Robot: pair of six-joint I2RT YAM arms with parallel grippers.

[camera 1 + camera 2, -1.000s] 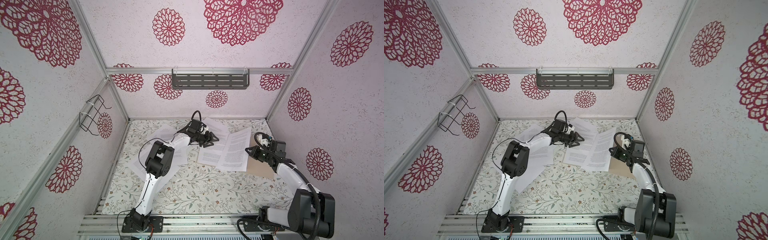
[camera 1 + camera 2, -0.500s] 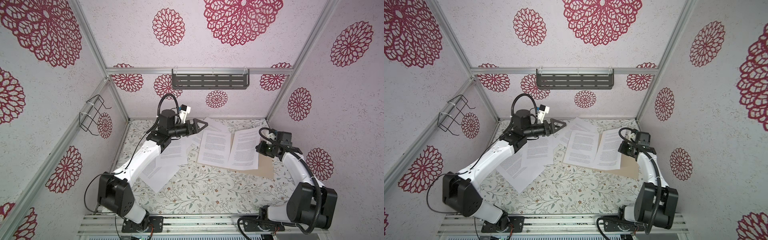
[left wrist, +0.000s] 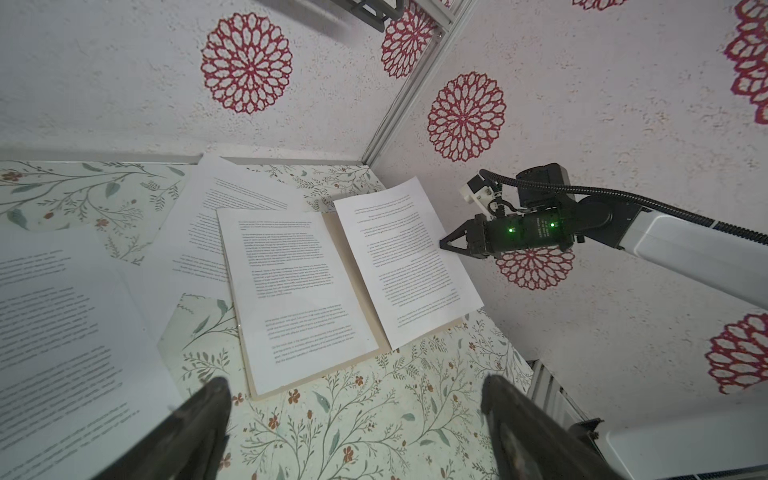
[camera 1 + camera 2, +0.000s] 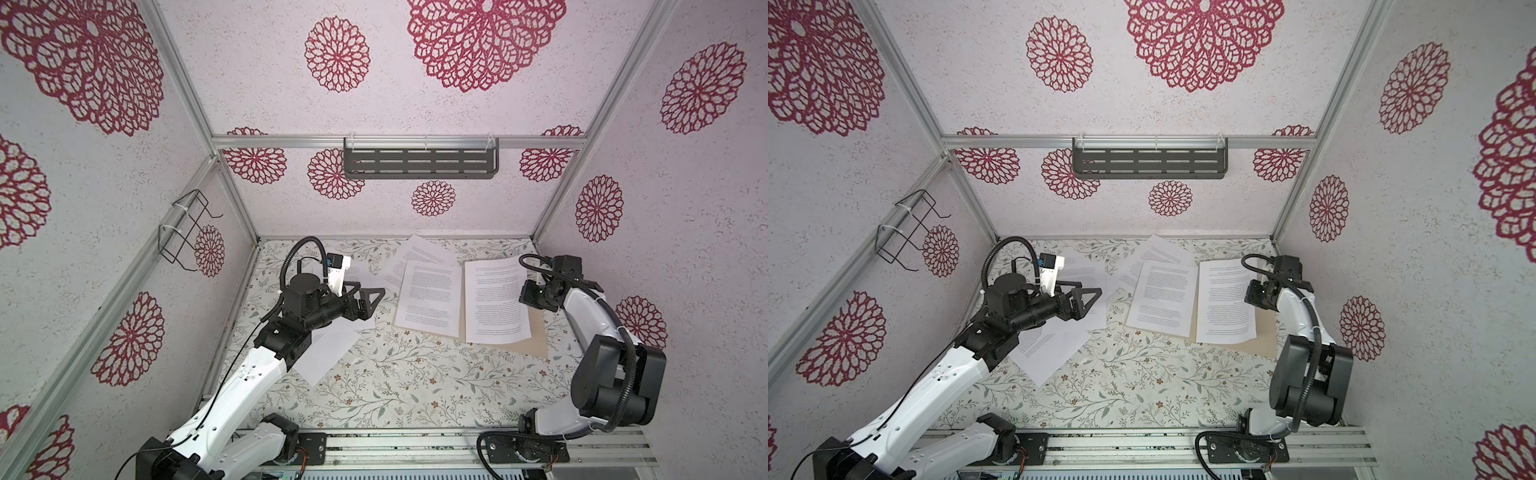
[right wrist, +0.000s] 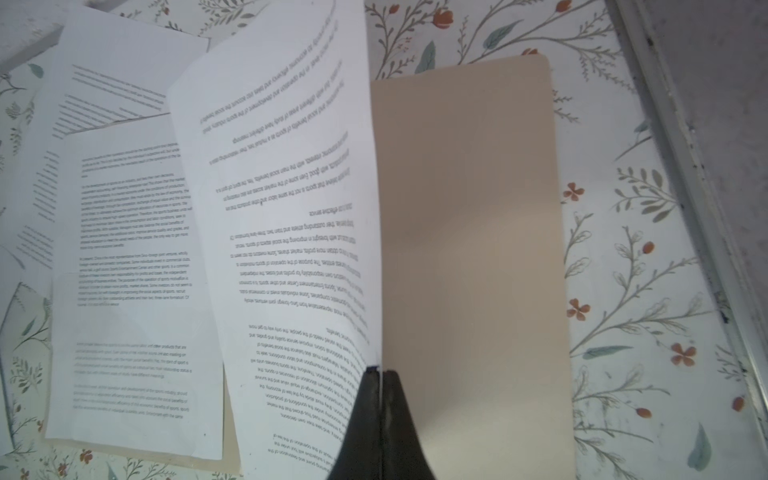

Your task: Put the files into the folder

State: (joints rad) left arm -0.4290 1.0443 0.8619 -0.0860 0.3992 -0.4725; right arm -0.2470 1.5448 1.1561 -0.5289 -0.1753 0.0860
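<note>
Centre-left in both top views: pulled back from the middle, left gripper (image 4: 365,293) spread wide and empty, loose files (image 4: 328,353) lying beneath it. At centre, already in place: one sheet (image 4: 428,299) flat on the left leaf of the open folder (image 4: 536,336). Right of centre: right gripper (image 5: 380,376) pressed tight on the edge of a second sheet (image 5: 291,208), curling up off the right leaf. Two in, probably; several more to fetch.
</note>
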